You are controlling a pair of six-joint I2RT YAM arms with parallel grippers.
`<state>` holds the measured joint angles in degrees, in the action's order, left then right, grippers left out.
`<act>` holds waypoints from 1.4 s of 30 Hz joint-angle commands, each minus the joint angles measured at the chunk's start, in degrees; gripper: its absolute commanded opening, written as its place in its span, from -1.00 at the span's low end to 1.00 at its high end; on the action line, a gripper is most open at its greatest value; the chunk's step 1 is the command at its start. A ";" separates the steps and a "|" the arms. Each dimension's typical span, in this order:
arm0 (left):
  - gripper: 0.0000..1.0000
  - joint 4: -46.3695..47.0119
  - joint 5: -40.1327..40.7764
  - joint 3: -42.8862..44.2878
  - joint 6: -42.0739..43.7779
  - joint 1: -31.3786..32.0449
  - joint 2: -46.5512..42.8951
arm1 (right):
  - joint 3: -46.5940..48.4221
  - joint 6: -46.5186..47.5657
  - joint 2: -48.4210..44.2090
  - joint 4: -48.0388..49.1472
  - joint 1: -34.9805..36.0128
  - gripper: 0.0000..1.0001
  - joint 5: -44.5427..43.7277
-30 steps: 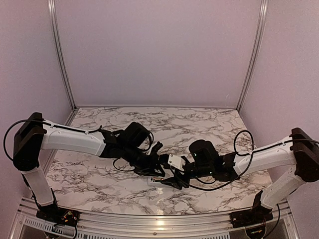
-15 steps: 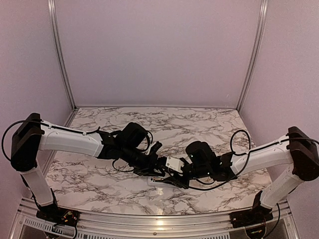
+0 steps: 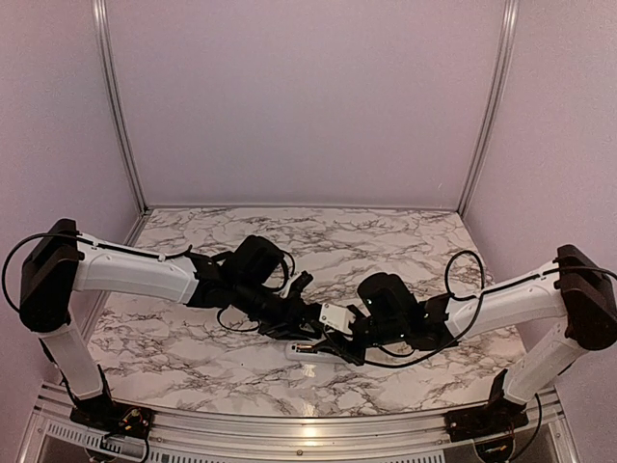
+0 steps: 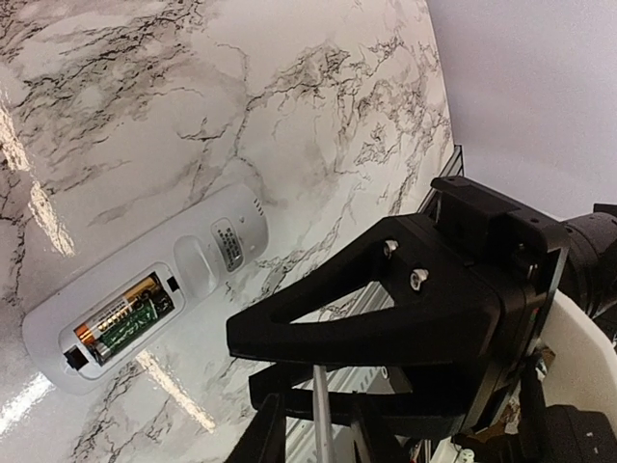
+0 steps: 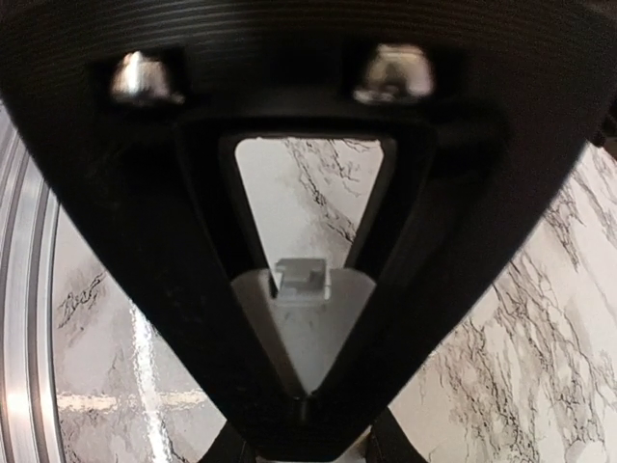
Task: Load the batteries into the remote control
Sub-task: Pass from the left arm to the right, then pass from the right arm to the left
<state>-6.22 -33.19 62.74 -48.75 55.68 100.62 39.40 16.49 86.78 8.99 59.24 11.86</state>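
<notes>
Most of the task looks finished. On the left, the left gripper [image 3: 307, 326] hangs low over the marble table [image 4: 193, 96]. Its own camera shows the tips of its fingers at the bottom edge, apart, with a thin white piece between them. Just under it, near the front middle of the table, the remote control [image 4: 201, 262] lies flat on its face with the battery bay uncovered. Two batteries sit inside, one dark with a copper-coloured end and one green. On the right, the right gripper [image 3: 337, 345] is just beside the remote. A black triangular finger blocks its camera, with a pale piece [image 5: 302, 323] behind it, so its claw state is unclear. I judge that only the cover is left to do.
</notes>
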 commanded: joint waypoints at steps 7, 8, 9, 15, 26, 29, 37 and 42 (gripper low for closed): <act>-0.13 2.38 1.49 -3.06 -0.99 -2.57 -5.28 | 1.70 -0.10 0.56 -1.40 0.43 -0.67 -0.89; -0.14 2.32 1.65 -3.20 -0.95 -2.86 -5.72 | 1.84 -0.06 0.76 -1.63 0.39 -0.67 -1.06; -0.16 2.09 1.73 -3.36 -0.64 -3.06 -6.12 | 2.02 -0.06 1.00 -1.89 0.43 -0.68 -1.19; -0.44 2.16 0.34 -4.29 0.65 -3.29 -6.27 | 4.16 0.16 3.57 -3.84 0.44 -0.69 -1.50; -0.47 0.77 0.27 -5.62 1.98 -3.27 -4.72 | 5.48 0.29 4.69 -4.49 0.43 -0.70 -1.40; -0.49 0.67 0.20 -5.46 2.20 -3.28 -4.34 | 5.61 0.30 4.96 -4.59 0.43 -0.70 -1.31; -0.51 -1.24 1.41 -4.92 2.91 -3.26 -3.59 | 6.08 0.45 5.41 -5.03 0.43 -0.71 -1.40; -0.49 -2.77 2.06 -4.29 3.44 -3.37 -3.13 | 6.21 0.47 5.58 -5.19 0.44 -0.71 -1.45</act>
<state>-6.76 -32.10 57.60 -46.70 52.49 96.29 43.38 16.58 91.64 4.82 59.27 10.98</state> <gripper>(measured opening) 0.264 0.259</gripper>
